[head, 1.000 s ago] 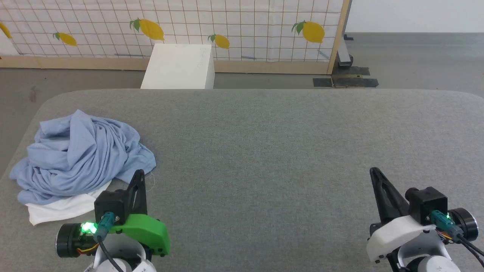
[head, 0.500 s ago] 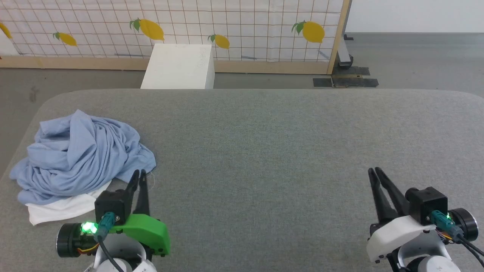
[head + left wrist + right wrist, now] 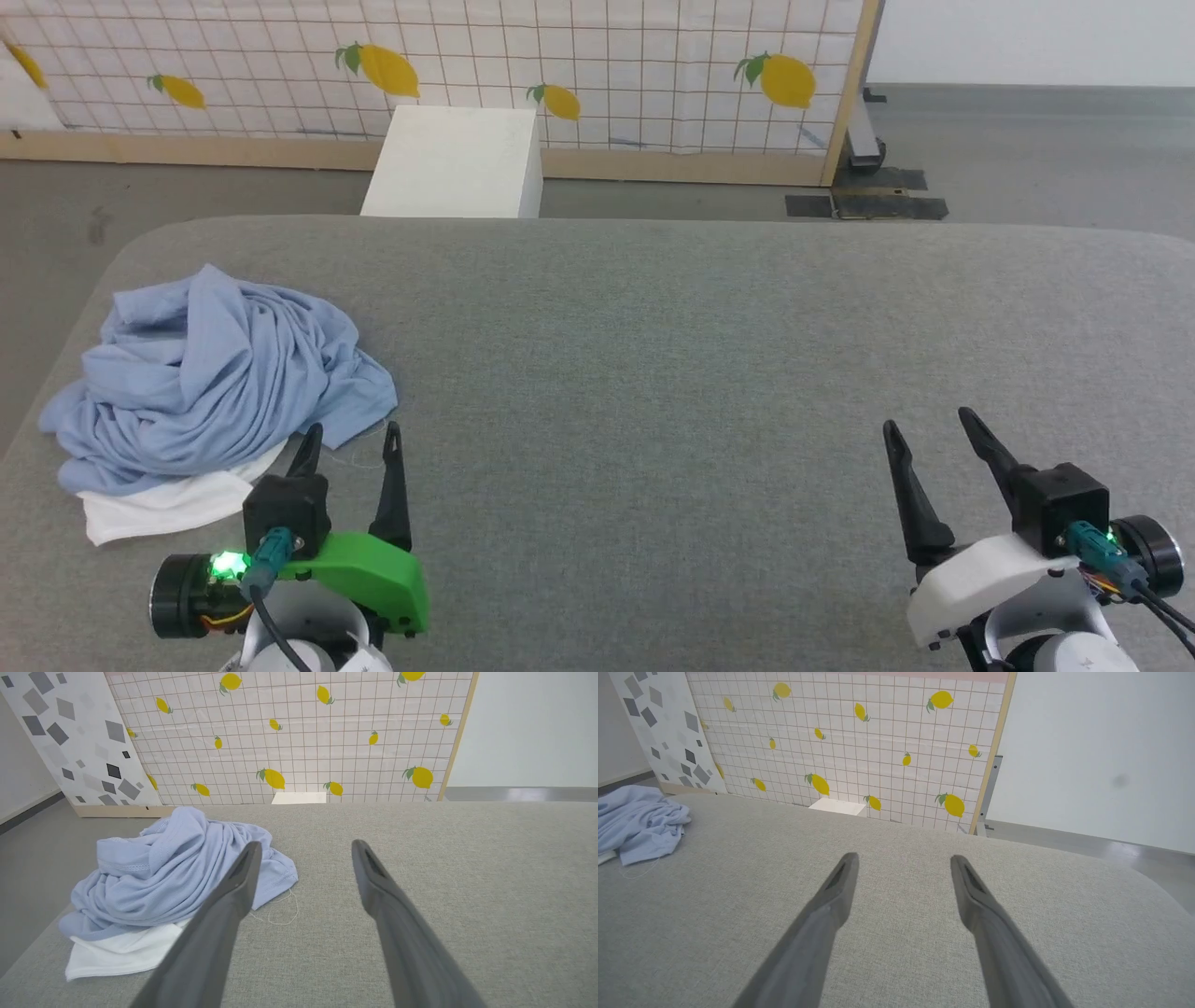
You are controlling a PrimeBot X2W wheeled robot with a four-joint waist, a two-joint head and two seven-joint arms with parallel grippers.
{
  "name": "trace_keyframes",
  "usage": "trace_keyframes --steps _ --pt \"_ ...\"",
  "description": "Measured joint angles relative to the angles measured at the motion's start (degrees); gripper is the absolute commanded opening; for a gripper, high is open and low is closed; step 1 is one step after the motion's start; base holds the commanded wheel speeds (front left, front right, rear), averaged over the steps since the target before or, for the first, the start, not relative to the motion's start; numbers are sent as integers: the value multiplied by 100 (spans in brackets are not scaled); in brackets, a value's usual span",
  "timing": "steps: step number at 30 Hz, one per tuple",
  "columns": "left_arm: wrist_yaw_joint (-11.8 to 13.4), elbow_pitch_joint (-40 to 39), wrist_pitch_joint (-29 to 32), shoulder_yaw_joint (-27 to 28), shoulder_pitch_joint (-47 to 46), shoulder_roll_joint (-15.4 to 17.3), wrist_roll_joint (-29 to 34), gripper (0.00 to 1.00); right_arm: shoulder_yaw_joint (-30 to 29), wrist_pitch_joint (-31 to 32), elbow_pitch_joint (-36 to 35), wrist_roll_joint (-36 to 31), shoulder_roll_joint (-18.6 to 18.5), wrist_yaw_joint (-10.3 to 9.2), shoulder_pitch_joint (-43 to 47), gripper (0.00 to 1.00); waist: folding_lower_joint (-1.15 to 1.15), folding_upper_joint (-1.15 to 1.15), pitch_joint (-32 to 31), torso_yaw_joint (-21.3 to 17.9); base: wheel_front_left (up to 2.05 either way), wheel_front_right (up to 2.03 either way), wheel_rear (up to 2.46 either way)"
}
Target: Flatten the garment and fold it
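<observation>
Head view: garment point(image 3: 215, 373) crumpled just ahead-left of left gripper point(image 3: 353, 431), jaws apart.

The garment point(image 3: 215, 373) lay bunched at the near left, sleeves and collar buried in folds, its white section point(image 3: 159, 504) partly tucked under the blue.

Before me spreads a grey fabric-covered table point(image 3: 709, 355). Beyond its far edge a white box point(image 3: 453, 163) stands on grey floor point(image 3: 1027, 177), in front of a wood-framed lemon-print grid panel point(image 3: 607, 56). A white wall point(image 3: 1101, 756) lies to the right.
</observation>
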Motion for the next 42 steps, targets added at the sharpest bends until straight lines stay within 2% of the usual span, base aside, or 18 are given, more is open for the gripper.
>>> trace_keyframes --steps 42 --pt "525 192 -479 -93 5 144 -442 100 108 -261 143 84 2 0 -16 100 0 0 -41 1492 0 0 0"
